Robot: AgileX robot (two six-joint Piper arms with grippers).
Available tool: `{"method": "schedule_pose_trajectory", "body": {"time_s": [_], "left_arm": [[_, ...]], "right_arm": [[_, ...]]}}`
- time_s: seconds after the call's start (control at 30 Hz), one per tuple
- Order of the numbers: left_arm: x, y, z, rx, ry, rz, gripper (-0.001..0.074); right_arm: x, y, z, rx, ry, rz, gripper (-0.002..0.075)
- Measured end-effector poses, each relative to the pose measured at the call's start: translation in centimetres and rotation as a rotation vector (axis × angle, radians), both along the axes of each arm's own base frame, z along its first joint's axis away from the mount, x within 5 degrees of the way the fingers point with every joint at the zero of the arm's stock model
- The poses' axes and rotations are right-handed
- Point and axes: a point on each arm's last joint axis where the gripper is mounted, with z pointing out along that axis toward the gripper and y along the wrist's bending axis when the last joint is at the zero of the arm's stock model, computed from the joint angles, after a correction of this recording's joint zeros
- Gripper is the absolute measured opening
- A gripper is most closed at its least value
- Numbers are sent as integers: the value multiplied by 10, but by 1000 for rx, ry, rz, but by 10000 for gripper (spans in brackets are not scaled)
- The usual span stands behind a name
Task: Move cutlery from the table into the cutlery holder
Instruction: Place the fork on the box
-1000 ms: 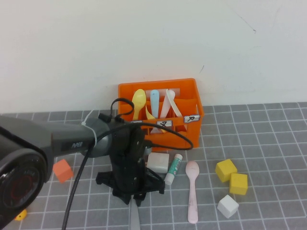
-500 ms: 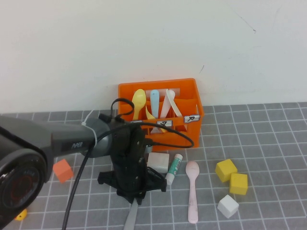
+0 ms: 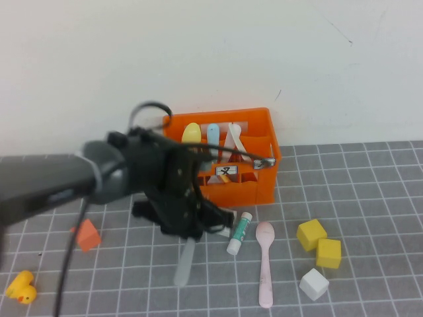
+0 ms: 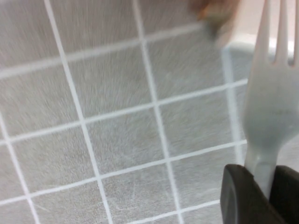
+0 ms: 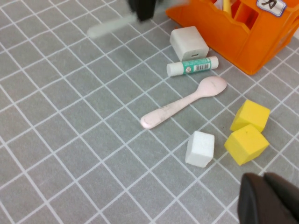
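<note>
My left gripper (image 3: 186, 232) is shut on the neck of a grey fork (image 3: 183, 265), which hangs above the table (image 3: 370, 198) in front of the orange cutlery holder (image 3: 248, 186). In the left wrist view the dark fingers (image 4: 240, 196) pinch the fork (image 4: 273, 116) just below its tines. A pale pink spoon (image 3: 265, 267) lies flat on the tiles to the right; the right wrist view also shows this spoon (image 5: 182, 102). The holder (image 5: 243, 37) has several pieces standing in it. My right gripper (image 5: 266, 200) is shut and empty, off to the right near the cubes.
A white-and-green tube (image 3: 239, 232) and a white block (image 3: 222, 216) lie in front of the holder. Two yellow cubes (image 3: 310, 234) (image 3: 328, 252) and a white cube (image 3: 313, 284) sit right of the spoon. An orange block (image 3: 86, 234) and a yellow duck (image 3: 21, 287) are at the left.
My left gripper closed on the grey fork and lifted it off the tiles. The arm rose and swung back toward the holder. The right arm stayed still.
</note>
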Motion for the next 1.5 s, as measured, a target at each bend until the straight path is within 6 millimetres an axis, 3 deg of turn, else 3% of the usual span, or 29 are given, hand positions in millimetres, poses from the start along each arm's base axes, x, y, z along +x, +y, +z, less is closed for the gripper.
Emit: {"method": "schedule_pose_trajectory", "body": {"time_s": [0.43,0.63,1.0,1.5], "left_arm": [[-22,18,125,-171,-396,-34,94],[-14,17,154,-296,-632,-43,94],[4,4,165,-341,-936,-184,94],[37,-14,116,-361,-998,-262,94]], "right_arm": [[0,0,0,0,0,0,-3],[0,0,0,0,0,0,-3],[0,0,0,2,0,0,-3],[0,0,0,2,0,0,-3]]}}
